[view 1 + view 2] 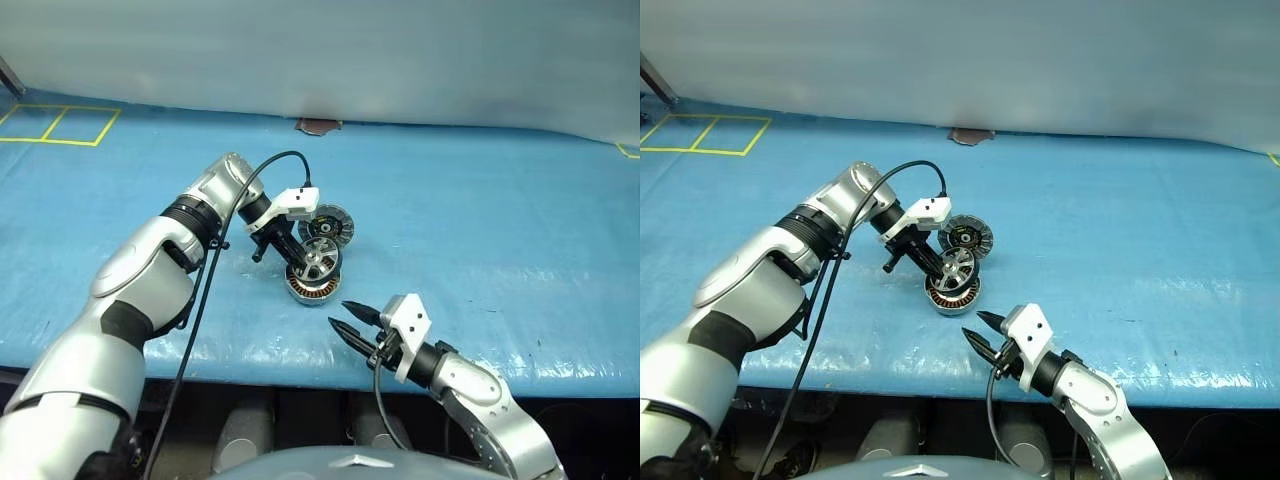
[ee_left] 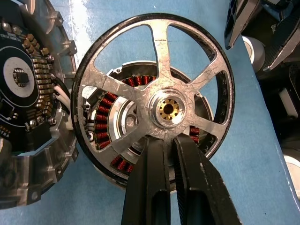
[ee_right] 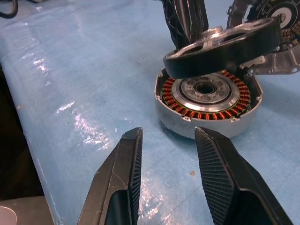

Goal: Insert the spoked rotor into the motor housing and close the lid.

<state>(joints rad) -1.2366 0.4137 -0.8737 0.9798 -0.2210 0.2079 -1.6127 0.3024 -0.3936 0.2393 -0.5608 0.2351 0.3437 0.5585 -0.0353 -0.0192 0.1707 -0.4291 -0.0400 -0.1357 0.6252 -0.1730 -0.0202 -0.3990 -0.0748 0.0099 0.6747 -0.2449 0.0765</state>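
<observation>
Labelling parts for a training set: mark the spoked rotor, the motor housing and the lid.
spoked rotor (image 2: 169,108), left wrist view, on its brass-centred hub.
motor housing (image 3: 197,127), right wrist view, on its grey outer wall.
lid (image 1: 328,224), left eye view, on its ribbed inner face.

You could not see most of the round silver-grey motor housing (image 2: 123,117) with its coppery windings in the left wrist view: the flat spoked rotor (image 2: 154,93), dark-rimmed with silvery spokes, sat in front of it. The left gripper's black fingers (image 2: 187,187) covered the rotor's near rim there. The grey ribbed lid (image 2: 28,93) was cut off by that picture's edge. In the right wrist view the tilted rotor hid the housing's far rim and much of the lid.
</observation>
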